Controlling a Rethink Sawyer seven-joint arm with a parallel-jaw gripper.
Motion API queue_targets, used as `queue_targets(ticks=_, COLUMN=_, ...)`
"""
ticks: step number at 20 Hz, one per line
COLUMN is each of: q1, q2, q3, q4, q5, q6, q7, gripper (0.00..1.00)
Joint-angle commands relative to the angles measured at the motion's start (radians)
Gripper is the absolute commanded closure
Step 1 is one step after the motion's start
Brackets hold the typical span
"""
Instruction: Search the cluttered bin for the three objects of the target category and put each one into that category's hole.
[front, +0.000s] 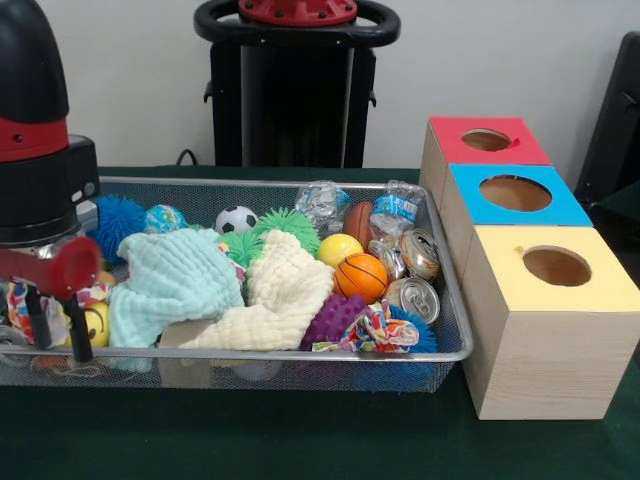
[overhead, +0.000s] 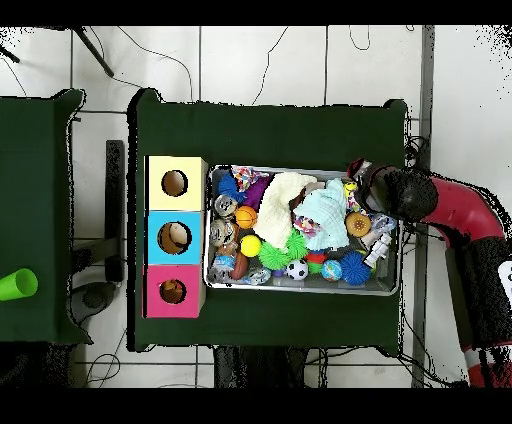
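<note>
The red-and-black claw (front: 55, 330) hung at the frame's lower left inside the silver wire-mesh bin (front: 455, 352); it was open. No plush animal toy showed. The red-topped wooden box's round hole (front: 486, 140) sat upper right.

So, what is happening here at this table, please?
A red and black robot arm reaches over one end of the cluttered bin, a wire mesh tray full of balls, crushed cans and two soft cloths, one mint green and one cream. Its gripper hangs low at that end; it is open and holds nothing. Beside the tray's other end stand three wooden boxes with round holes, topped red, blue and yellow. No plush animal toy shows among the clutter.
</note>
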Motion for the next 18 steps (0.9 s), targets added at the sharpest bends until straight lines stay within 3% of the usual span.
queue_targets(ticks=1, q1=-0.004, q2=0.053, q3=-0.030, q4=0.150, q5=-0.053, q6=-0.060, q7=-0.122, gripper=0.00)
queue_targets(ticks=9, q1=-0.035, q2=0.021, q3=-0.023, q4=0.218, q5=-0.053, q6=-0.108, q7=-0.119, gripper=0.00)
queue_targets(ticks=18, q1=-0.117, q2=0.053, q3=-0.007, q4=0.273, q5=-0.079, q6=-0.183, q7=-0.160, gripper=0.00)
